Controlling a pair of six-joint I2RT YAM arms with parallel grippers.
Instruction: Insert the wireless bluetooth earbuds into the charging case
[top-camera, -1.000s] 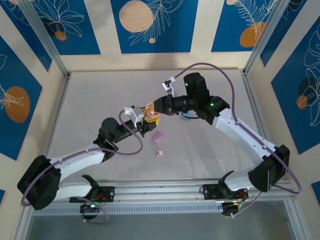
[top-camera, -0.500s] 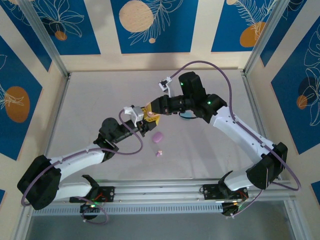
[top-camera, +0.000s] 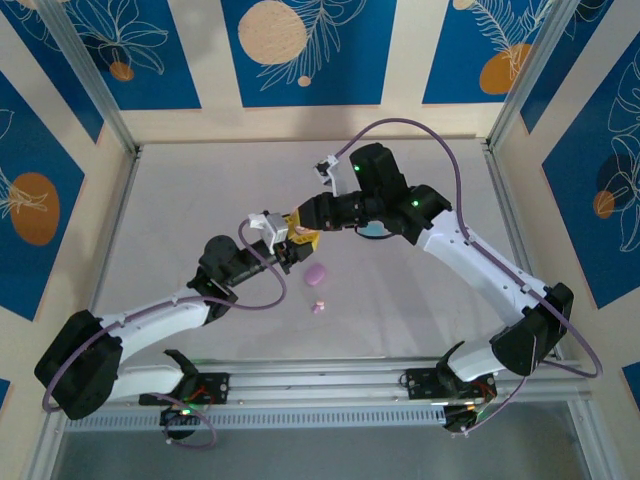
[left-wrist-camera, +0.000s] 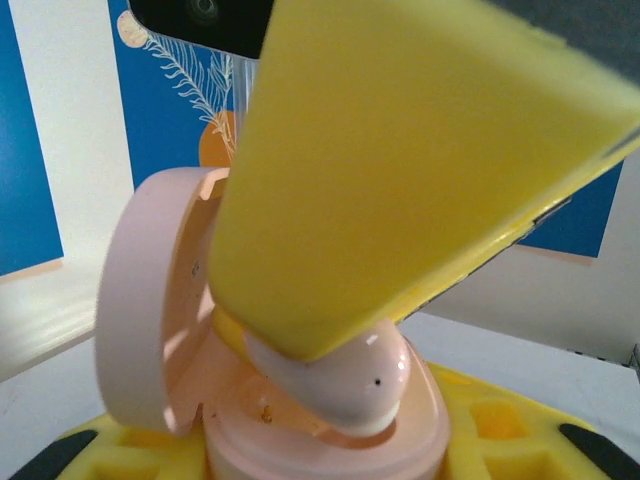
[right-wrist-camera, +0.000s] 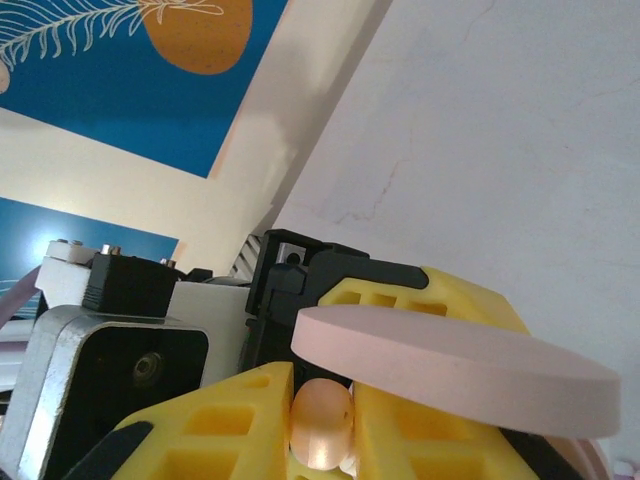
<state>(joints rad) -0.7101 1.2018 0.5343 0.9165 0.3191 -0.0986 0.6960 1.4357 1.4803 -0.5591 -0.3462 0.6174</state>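
A pink charging case (left-wrist-camera: 330, 445) stands open between the yellow fingers of my left gripper (left-wrist-camera: 320, 465), its lid (left-wrist-camera: 140, 310) swung up to the left. My left gripper (top-camera: 288, 250) is shut on the case above the table's middle. My right gripper (top-camera: 301, 231) meets it from the right. It is shut on a pink earbud (right-wrist-camera: 320, 425), which sits between its yellow pads (right-wrist-camera: 225, 420). In the left wrist view the earbud (left-wrist-camera: 350, 385) rests in the case's socket under a right finger (left-wrist-camera: 400, 150). The lid (right-wrist-camera: 450, 365) hangs just over my right gripper (right-wrist-camera: 322, 400).
A purple oval case (top-camera: 317, 272) lies on the table just below the two grippers. Another small pink earbud (top-camera: 319, 306) lies nearer the front. A light blue item (top-camera: 375, 231) peeks out under the right arm. Metal frame posts (top-camera: 110, 130) bound the table.
The right arm's elbow and wrist have shifted left and slightly back, while its gripper stays at the case. The left arm has not moved.
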